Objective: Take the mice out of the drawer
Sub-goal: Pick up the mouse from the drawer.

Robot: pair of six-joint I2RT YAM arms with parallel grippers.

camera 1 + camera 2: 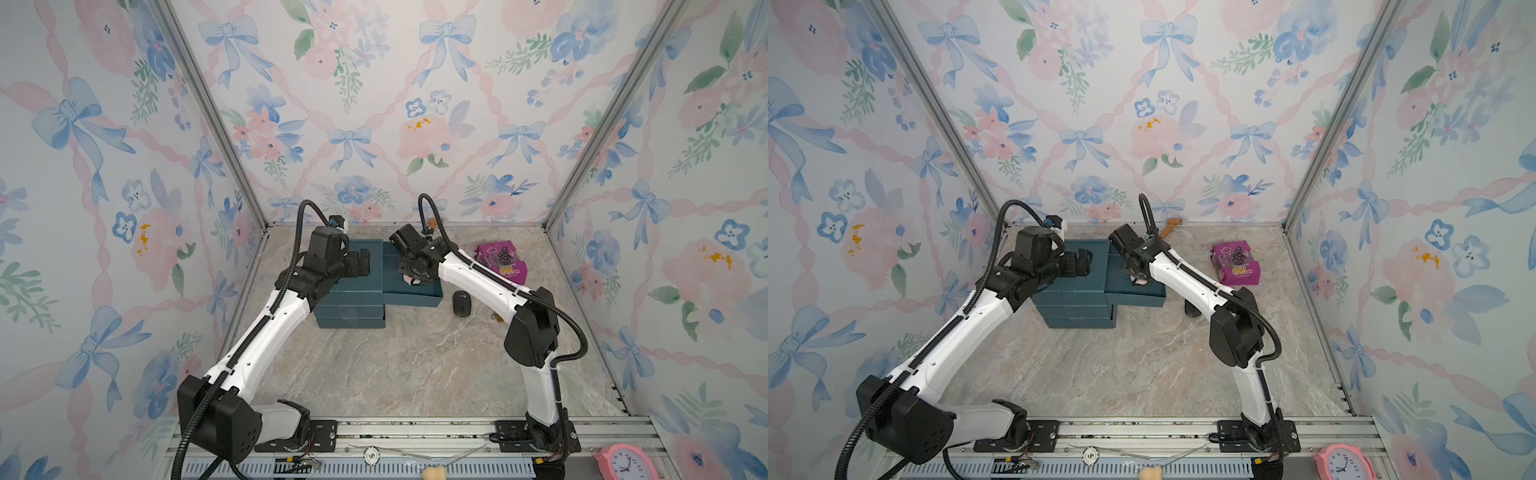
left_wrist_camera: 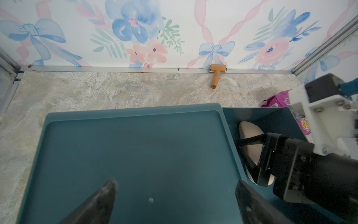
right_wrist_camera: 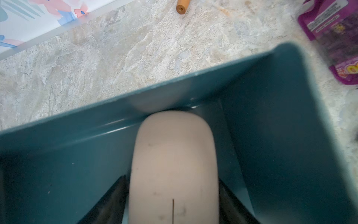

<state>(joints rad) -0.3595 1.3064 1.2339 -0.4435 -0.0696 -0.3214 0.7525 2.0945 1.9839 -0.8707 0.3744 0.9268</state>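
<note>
The teal drawer [image 1: 415, 297] is pulled out to the right of the teal drawer unit [image 1: 353, 301]. A pale pink mouse [image 3: 172, 151] lies inside it, also seen in the left wrist view [image 2: 249, 131]. My right gripper [image 3: 172, 178] reaches down into the drawer [image 3: 271, 120], its two fingers closing on the mouse's sides. In both top views the right gripper [image 1: 411, 277] [image 1: 1136, 277] hides most of the mouse. One black mouse [image 1: 460, 302] lies on the table right of the drawer. My left gripper [image 2: 174, 183] hangs open above the unit's flat top [image 2: 135, 145], holding nothing.
A purple snack packet [image 1: 500, 259] lies at the back right, close to the drawer. A wooden roller [image 2: 216, 75] rests against the back wall. A pink clock [image 1: 625, 463] sits on the front rail. Patterned walls close in three sides.
</note>
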